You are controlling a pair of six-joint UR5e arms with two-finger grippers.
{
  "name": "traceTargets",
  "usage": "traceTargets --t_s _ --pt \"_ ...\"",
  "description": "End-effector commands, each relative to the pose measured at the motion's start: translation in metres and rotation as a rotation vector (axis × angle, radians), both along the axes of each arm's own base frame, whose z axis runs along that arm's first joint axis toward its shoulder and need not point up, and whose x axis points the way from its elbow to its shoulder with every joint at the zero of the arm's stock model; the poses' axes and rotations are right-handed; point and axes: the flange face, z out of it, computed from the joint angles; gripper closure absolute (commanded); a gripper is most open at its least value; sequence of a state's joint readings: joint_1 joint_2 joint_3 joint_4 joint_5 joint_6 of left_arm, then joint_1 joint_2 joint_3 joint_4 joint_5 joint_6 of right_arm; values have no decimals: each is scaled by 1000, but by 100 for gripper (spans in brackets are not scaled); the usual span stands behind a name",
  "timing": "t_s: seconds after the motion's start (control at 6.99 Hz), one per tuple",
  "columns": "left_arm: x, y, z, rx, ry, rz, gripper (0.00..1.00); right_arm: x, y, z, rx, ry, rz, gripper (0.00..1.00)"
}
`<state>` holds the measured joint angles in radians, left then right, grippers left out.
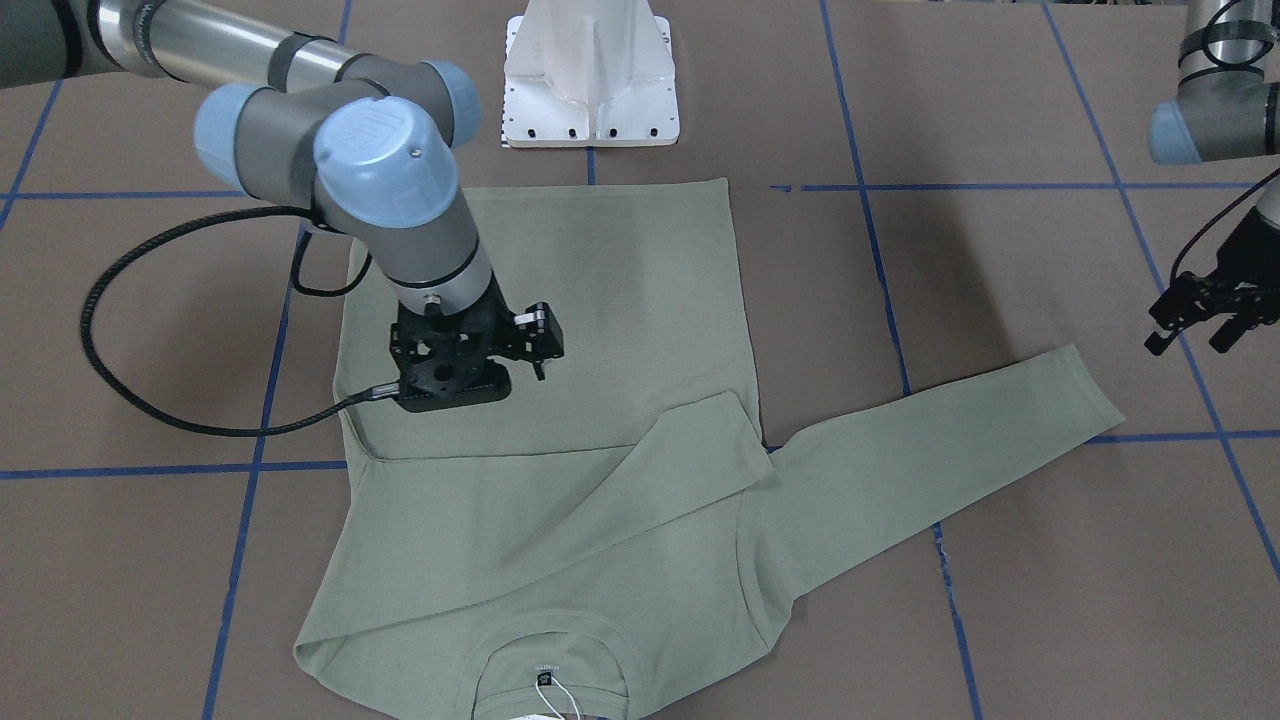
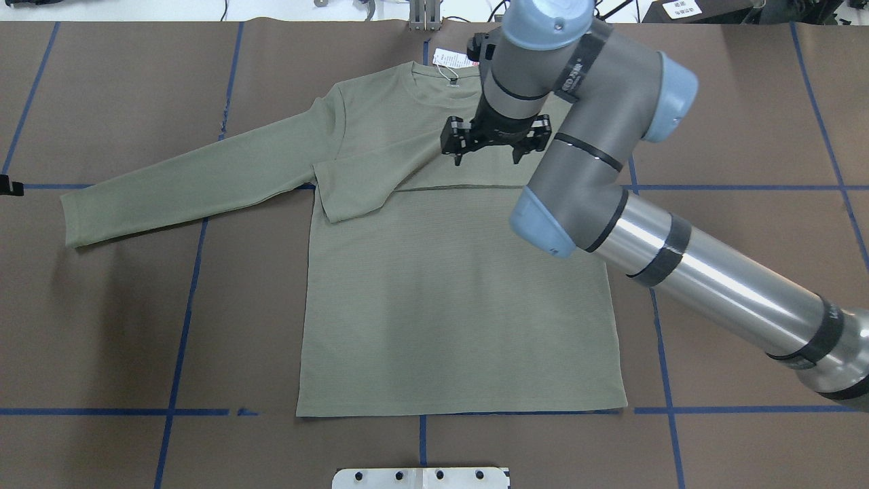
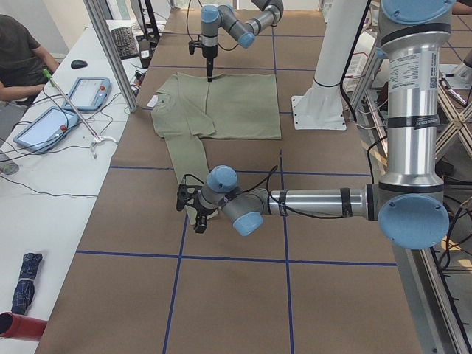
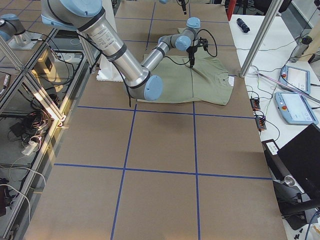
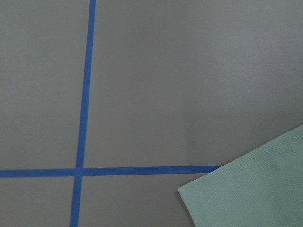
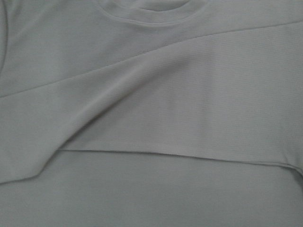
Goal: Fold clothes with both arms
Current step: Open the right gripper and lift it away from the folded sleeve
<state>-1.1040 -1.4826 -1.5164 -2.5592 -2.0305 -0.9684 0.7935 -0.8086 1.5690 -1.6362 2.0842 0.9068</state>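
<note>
Overhead exterior: green shirt (image 2: 441, 305) flat, directly below right jaws.

Right arm (image 2: 713, 285) reaching toward the far edge, right gripper (image 2: 487, 160) pointing straight down, jaws apart, left gripper (image 1: 1190, 342) hovering near the left edge, jaws apart

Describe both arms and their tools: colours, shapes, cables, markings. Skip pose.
Both the right arm and left arm are silver-grey tubes with dark grey joints, light blue round caps and black bands. A black cable loops to the right tool. That and the left tool are black, two-fingered. Printing on the tubes is unreadable.
</note>
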Motion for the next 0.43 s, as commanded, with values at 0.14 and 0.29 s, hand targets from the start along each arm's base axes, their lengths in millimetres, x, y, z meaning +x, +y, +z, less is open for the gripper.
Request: traceTargets --t_s 0.14,0.29 --pt "85 19 7 -66 -20 -92 0 124 -9 89 29 68 -130 0" --pt "101 18 7 -52 -38 -93 0 126 -5 102 43 72 -148 0"
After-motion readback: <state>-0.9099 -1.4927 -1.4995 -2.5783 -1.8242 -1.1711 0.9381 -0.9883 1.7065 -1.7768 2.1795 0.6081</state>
